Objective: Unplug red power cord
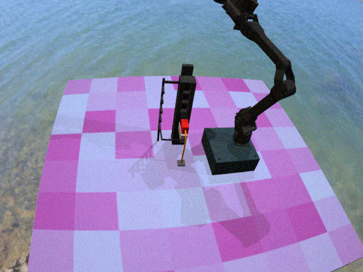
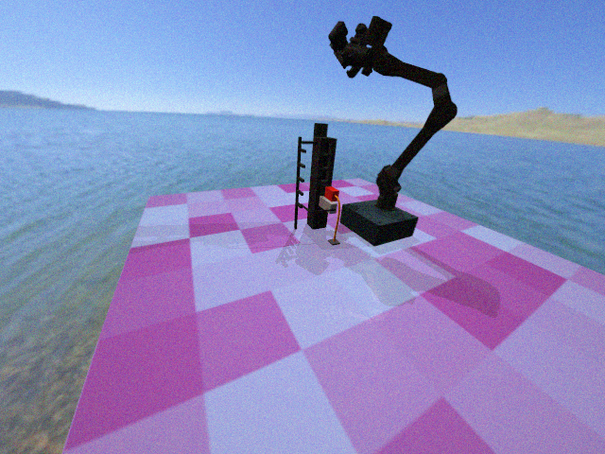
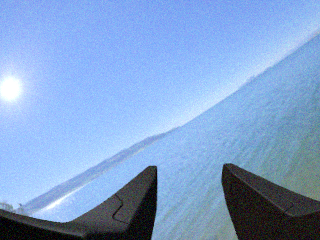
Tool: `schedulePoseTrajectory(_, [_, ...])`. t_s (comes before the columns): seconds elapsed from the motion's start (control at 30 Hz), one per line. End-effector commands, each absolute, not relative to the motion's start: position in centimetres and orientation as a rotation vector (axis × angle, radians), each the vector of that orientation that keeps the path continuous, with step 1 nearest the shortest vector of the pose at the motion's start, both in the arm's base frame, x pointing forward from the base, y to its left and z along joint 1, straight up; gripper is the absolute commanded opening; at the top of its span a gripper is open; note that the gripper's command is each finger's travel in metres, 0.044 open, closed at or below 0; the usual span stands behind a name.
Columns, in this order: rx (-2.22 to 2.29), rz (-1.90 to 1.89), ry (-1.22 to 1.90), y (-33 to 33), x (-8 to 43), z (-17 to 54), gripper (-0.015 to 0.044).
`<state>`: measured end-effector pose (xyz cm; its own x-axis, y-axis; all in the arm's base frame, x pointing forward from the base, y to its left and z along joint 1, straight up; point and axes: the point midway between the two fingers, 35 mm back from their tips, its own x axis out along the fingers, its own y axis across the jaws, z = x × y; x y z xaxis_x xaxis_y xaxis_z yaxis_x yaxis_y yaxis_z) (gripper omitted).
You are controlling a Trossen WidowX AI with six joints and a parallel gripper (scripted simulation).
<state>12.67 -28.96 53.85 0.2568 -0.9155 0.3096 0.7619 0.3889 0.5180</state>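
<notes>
Exterior view shows the dark, jointed robot arm [image 2: 424,124] rising from its dark green block base [image 2: 378,222] and bending over at the top, so that its black claw [image 2: 353,48] hangs high in the air, well above and apart from everything on the pink-and-white checkered tabletop [image 2: 244,337]. The claw's two dark fingers stand partly apart with a gap between them, and in the wrist view only water shows through that gap; nothing is held.

The tall black power strip [image 2: 321,178] stands upright on the tabletop just left of the base, with a thin black ladder-like rack [image 2: 299,183] beside it on its far side from the arm. The red block-shaped plug [image 2: 332,192] sits against the strip's lower part, facing the base, seated in one of the lower sockets. A small pale grey block [image 2: 326,202] sits directly beneath the plug, touching it. From the plug a thin orange-red cord [image 2: 337,219] drops down to a small grey square pad [image 2: 334,241] lying flat on the tabletop between the strip and the base.

From the top view, the plug [image 1: 184,125] is at the near end of the strip [image 1: 183,105], with the cord [image 1: 184,149] running toward the pad [image 1: 181,162], and grey shadows of arm and strip spread across the tabletop [image 1: 96,204] in front.
</notes>
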Motion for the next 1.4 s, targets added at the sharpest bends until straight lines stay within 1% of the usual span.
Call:
schedulePoseTrajectory(0.0, [0.238,-1.078,-0.399,-28.5,17.7,50.8,0.016])
schedulePoseTrajectory(0.17, [0.141,-0.951,-0.145,-26.6,23.1,47.1,0.016])
schedulePoseTrajectory(0.37, [-0.024,-0.739,0.145,-22.4,29.0,42.3,0.016])
schedulePoseTrajectory(0.6, [-0.214,-0.492,0.371,-17.1,33.1,37.7,0.016])
schedulePoseTrajectory(0.97, [-0.551,-0.087,0.619,-8.5,36.1,31.5,0.016])
schedulePoseTrajectory(1.27, [-0.859,0.314,0.749,-0.9,35.8,26.4,0.016])
schedulePoseTrajectory(1.37, [-0.923,0.406,0.772,0.6,35.4,25.2,0.016])
